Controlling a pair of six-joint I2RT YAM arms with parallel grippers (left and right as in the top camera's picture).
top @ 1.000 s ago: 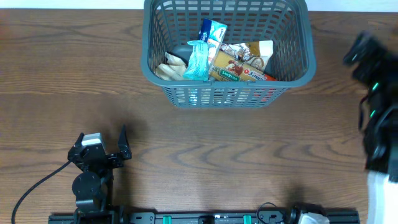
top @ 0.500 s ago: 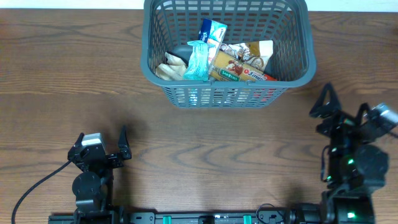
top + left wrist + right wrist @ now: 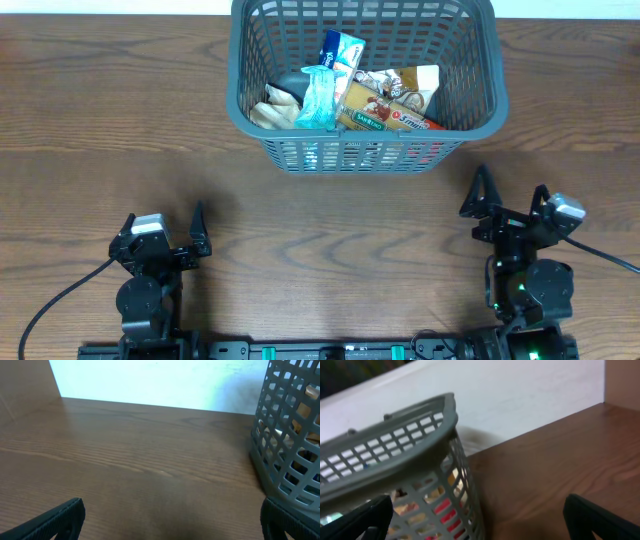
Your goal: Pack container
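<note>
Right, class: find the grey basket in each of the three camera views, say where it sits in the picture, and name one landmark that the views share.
Overhead: the container sits at top centre, with packets inside.
Left wrist: only its corner shows, at the right edge.
Right wrist: it fills the left half, with its rim tilted across the picture.
Shared landmark: the brown wooden table under it.

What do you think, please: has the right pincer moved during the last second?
Yes. The right pincer has swung leftward from the picture's right edge and now sits open just in front of the right corner of the basket.
</note>
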